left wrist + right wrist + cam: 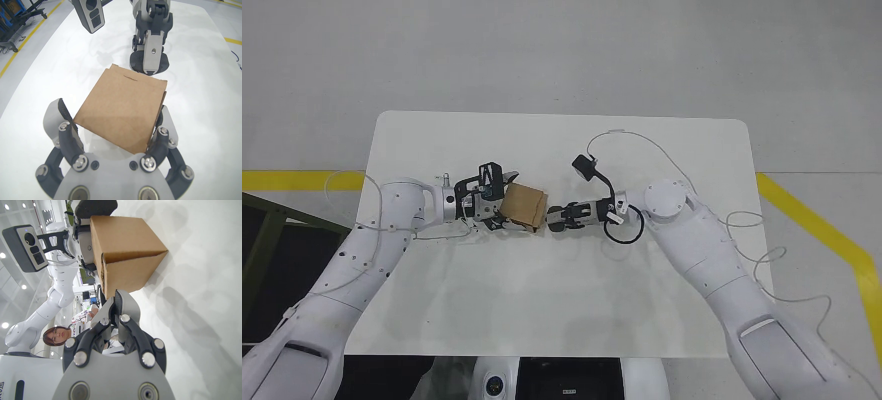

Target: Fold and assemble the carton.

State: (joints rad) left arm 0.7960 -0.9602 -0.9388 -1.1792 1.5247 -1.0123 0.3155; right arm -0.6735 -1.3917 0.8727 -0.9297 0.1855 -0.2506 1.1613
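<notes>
Left gripper: fingers open around carton.
Right gripper: fingers closed, tips at carton.
Handling: probably light, crushable; grip walls.

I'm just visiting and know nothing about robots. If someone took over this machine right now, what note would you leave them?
Left gripper: fingers open on opposite sides of the carton, which sits on the table.
Right gripper: fingers shut together, tips against the carton's side opposite the left gripper.
Done: the carton is erected into a box shape.
Left: one corner seam looks slightly gapped. Hidden flaps cannot be judged, so check them and finish closing.
</notes>
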